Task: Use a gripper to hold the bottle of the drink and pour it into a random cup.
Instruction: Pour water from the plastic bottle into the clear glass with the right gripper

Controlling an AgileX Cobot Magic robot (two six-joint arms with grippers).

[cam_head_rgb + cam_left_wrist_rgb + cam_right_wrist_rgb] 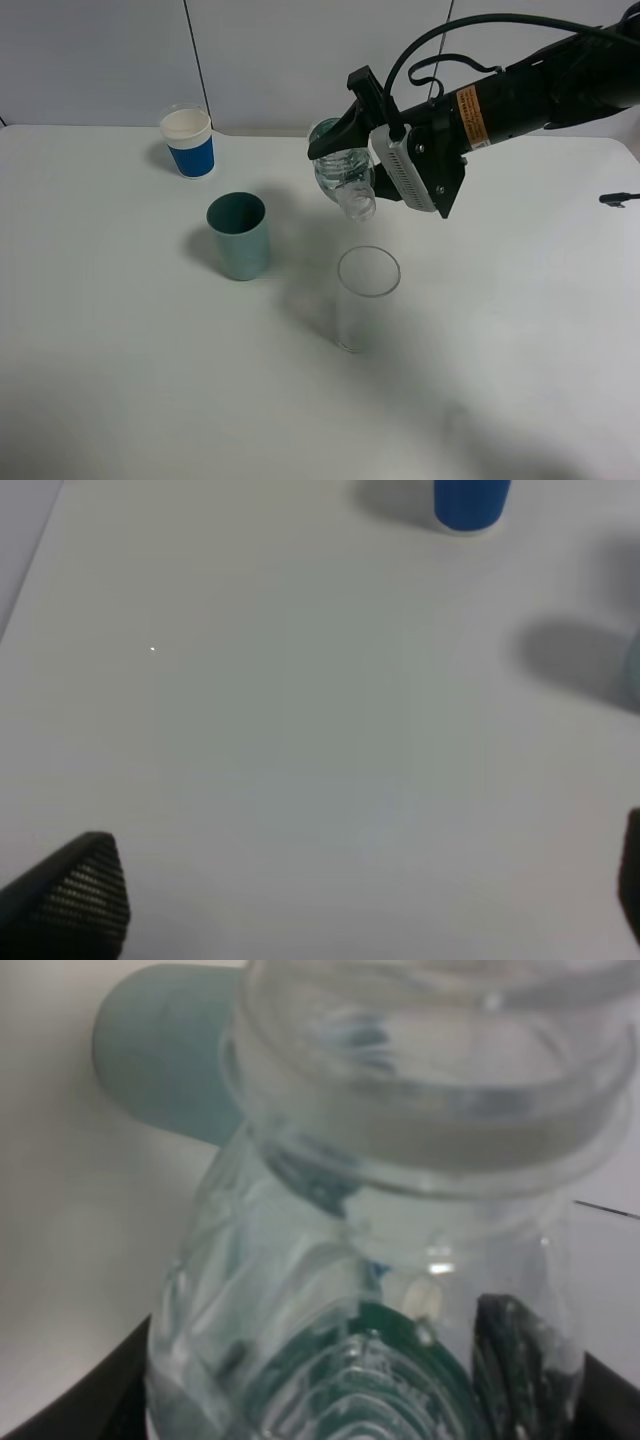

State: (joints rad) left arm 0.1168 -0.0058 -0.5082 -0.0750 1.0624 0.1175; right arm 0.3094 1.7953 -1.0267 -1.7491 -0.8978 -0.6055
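Observation:
My right gripper point(362, 158) reaches in from the upper right in the exterior high view and is shut on the bottle of the drink point(342, 176). The bottle is tipped with its narrow neck point(358, 205) pointing down. Its mouth hangs just above and slightly behind the rim of the tall clear glass cup point(367, 297), without touching it. In the right wrist view the bottle point(350, 1290) fills the frame, with its dark green label point(385, 1385) low between the fingers. My left gripper point(355, 900) is open and empty over bare table; it is out of sight in the exterior high view.
A teal cup point(239, 236) stands left of the glass and also shows in the right wrist view point(160, 1060). A blue-and-white paper cup point(189, 142) stands at the back left and also shows in the left wrist view point(470, 502). The white table point(120, 350) meets a wall behind. A black cable end point(620, 200) lies at the right edge.

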